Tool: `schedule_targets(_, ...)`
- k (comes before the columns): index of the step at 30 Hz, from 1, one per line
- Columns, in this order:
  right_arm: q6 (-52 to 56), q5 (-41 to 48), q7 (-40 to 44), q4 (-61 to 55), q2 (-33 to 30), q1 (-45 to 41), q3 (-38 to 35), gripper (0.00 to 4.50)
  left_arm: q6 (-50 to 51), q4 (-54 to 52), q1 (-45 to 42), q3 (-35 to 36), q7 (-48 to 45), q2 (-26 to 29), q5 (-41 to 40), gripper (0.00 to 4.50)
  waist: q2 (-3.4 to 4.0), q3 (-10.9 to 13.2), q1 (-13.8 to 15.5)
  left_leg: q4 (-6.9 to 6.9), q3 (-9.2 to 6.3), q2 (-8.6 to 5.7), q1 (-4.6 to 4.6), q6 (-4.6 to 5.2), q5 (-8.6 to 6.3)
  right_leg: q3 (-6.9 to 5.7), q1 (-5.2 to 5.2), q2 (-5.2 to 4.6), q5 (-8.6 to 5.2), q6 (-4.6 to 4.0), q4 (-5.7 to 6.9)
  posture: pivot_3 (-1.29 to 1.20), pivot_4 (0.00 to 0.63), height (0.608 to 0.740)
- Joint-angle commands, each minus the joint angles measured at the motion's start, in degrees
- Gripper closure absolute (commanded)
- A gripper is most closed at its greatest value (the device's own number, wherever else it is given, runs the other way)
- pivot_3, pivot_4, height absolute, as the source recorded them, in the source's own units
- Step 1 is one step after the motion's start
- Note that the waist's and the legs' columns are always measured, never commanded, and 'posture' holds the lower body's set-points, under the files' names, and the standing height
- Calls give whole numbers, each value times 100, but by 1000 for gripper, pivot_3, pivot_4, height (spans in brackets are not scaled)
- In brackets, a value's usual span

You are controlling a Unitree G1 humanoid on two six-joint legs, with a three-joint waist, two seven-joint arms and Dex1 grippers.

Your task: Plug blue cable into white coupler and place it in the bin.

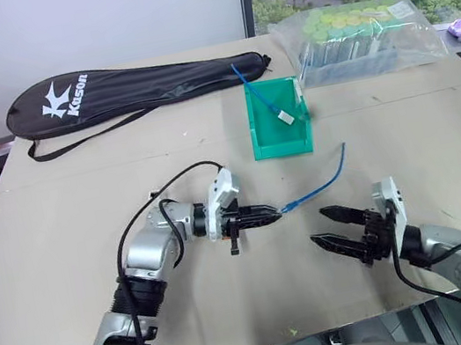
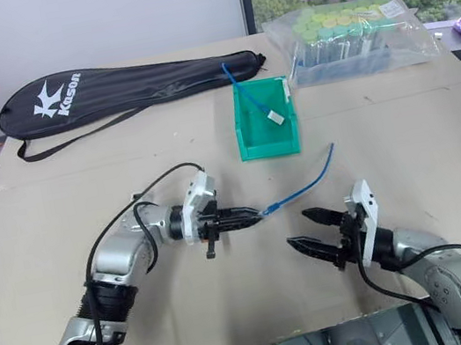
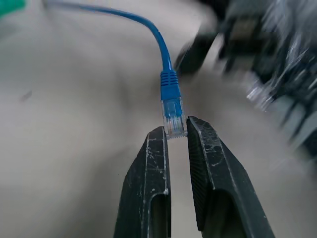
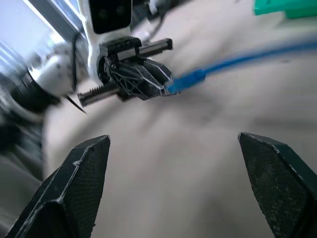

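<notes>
Blue cable showing a smooth, slightly glossy rubbery jacket, clear plastic plug. Left gripper fingers looking matt black, scuffed. Bin shining as smooth teal plastic. Table lying matt, cardboard-like. Racket bag appearing as black woven cloth.

The blue cable hung by its clear plug, curving toward the teal bin, which stood upright on the table.

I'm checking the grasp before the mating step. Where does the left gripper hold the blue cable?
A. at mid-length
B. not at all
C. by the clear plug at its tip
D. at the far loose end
C: the left gripper is shut on the clear plug at the tip of the blue cable.
</notes>
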Motion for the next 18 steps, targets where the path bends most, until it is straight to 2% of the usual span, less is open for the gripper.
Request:
schedule_targets(1,283,747,-264,-241,176,-238,-273,423,1036,-568,91,314,148,34,-837,4474,0,0,-4,0,1,-1,0,0,0,0,0,0,0,0,0,0,150,740)
schedule_targets(5,548,1374,-413,-359,285,-489,-340,423,1506,-754,186,399,262,58,-1157,4474,0,0,-6,0,0,-4,0,0,0,0,-1,2,0,1,-1,0,150,740)
schedule_targets(10,667,1606,-504,-387,243,-697,-296,423,1699,-763,150,436,421,6,-1320,4474,0,0,-2,-1,0,-5,1,0,0,-1,-1,2,0,1,-2,0,150,740)
schedule_targets(11,695,1631,-486,-398,214,-731,-281,831,1696,-765,146,418,433,9,-1321,4500,0,0,-2,-1,1,-5,1,0,0,-1,-1,2,0,1,-2,0,150,740)
schedule_targets(12,710,1638,-473,-413,186,-751,-259,977,1702,-755,135,416,463,-8,-1333,4500,0,0,-2,-1,1,-6,1,0,0,-1,-1,2,0,1,-2,0,150,740)
schedule_targets(13,721,1649,-473,-426,166,-759,-242,1314,1704,-742,121,416,492,-25,-1340,4500,0,0,-1,-1,2,-6,1,0,0,-1,-1,2,0,1,-2,0,150,740)
schedule_targets(16,798,1650,-454,-448,50,-746,-156,2959,1709,-707,77,430,557,-85,-1368,4500,0,0,-1,-1,3,-7,0,0,0,-1,-1,1,0,1,-3,0,150,740)
schedule_targets(18,812,1592,-432,-456,-19,-719,-93,3854,1707,-699,61,435,592,-109,-1384,4500,0,0,-2,-1,4,-7,0,0,0,0,-1,1,0,0,-3,0,150,740)
